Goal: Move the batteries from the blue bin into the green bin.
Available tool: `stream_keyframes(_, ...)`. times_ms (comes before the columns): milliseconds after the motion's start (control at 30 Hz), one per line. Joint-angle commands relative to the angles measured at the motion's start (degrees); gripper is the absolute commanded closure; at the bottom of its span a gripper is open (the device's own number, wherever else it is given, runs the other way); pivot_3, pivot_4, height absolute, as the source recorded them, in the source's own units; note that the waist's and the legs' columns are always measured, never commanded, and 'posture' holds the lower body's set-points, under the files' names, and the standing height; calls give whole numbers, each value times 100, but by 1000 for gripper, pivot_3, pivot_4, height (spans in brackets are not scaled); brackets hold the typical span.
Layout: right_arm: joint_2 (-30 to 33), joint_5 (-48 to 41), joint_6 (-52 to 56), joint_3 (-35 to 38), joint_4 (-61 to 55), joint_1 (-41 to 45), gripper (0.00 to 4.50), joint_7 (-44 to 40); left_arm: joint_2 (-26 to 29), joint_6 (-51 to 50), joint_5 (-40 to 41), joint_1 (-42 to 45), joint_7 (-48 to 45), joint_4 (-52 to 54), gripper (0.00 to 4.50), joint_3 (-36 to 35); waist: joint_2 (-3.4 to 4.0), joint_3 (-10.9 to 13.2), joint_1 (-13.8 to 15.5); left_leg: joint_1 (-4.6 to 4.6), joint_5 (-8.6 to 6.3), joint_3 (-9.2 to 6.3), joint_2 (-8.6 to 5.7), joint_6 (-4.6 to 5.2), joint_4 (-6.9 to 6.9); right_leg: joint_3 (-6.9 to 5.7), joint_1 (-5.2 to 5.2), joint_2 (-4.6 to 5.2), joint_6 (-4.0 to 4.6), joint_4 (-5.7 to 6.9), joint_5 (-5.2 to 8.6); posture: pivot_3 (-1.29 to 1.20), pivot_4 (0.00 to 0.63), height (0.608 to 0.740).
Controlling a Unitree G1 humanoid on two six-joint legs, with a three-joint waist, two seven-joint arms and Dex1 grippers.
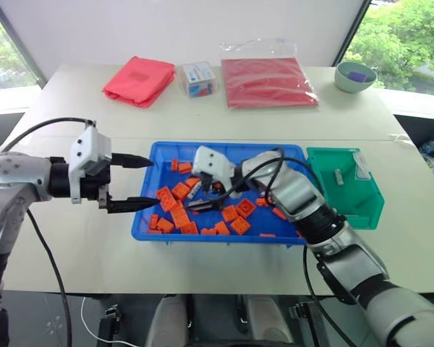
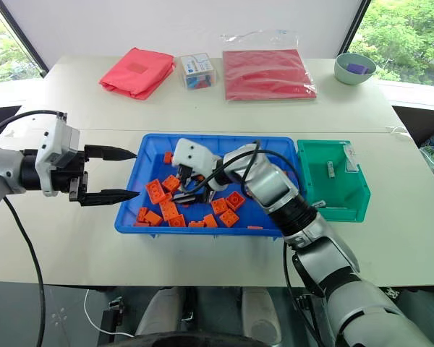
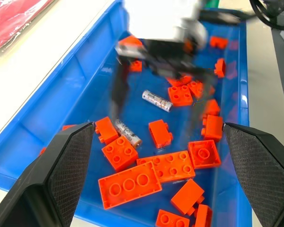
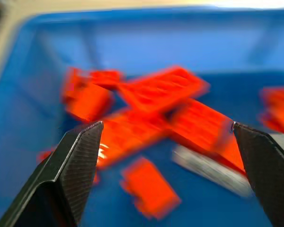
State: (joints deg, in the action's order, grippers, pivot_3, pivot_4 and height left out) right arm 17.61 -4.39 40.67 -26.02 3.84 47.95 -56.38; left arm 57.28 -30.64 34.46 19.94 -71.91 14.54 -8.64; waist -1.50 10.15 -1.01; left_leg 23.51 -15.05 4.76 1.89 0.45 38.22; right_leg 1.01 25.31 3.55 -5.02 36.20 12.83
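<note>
Right two-finger black gripper [image 3: 161, 90] seen with jaws spread wide, nothing held, poised over large shallow bright-blue plastic bin [image 1: 148, 184]. Two small silver-grey metal cylinder batteries [image 3: 156, 100] seen loose on bin floor among orange plastic toy bricks [image 3: 130, 183], one battery beside bricks. Two batteries already seen in small deep green plastic bin [image 1: 376, 199]. Left black gripper [image 1: 134, 182] spread, empty, at bin's left rim. Batteries judged light, rigid, smooth, prone to rolling; grip best taken across mid-length, crosswise to axis, bricks avoided.
</note>
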Motion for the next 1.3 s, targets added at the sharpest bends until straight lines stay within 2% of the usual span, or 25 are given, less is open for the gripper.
stream_keyframes(33,-38,132,191,126,20,33,46,384,-18,100,10,50,7,17,0,-78,0,0,-6,0,0,-1,0,0,0,-1,0,-1,0,0,0,0,150,736)
stream_keyframes(133,-179,348,147,35,227,-45,46,801,-45,82,9,140,16,-4,0,-33,0,0,-21,0,0,0,0,0,-2,0,2,-2,0,0,0,0,150,736)
stream_keyframes(367,-823,159,1216,507,268,-109,46,1621,-55,143,-92,335,-67,-154,0,97,0,0,-16,1,0,-1,1,0,-3,0,3,-3,-3,1,-2,0,150,736)
stream_keyframes(567,-1051,-68,1826,677,-40,-303,46,1923,-91,168,-137,395,-106,-193,0,145,-1,0,-9,2,0,0,-1,0,-2,1,0,3,-1,-3,-1,0,150,736)
stream_keyframes(933,-802,107,1182,0,-109,-638,46,1924,-111,236,-192,484,-147,-300,0,202,-2,-1,-21,0,0,-2,0,0,-5,0,0,-1,0,-3,0,0,150,736)
stream_keyframes(1167,-614,-33,959,274,45,-468,46,1781,-136,249,-204,516,-115,-308,0,204,-3,-1,-13,0,0,-3,0,0,-4,1,-1,0,0,-4,0,0,150,736)
stream_keyframes(1267,-552,104,747,43,156,-592,884,1744,-141,274,-231,574,-122,-361,0,211,-3,-1,-16,0,0,-3,0,0,-4,0,-1,-1,0,-4,0,0,150,736)
stream_keyframes(1300,-567,123,719,13,181,-632,1419,1762,-143,278,-237,589,-124,-370,0,212,-3,-1,-16,0,0,-3,0,0,-4,0,0,-1,0,-4,0,0,150,736)
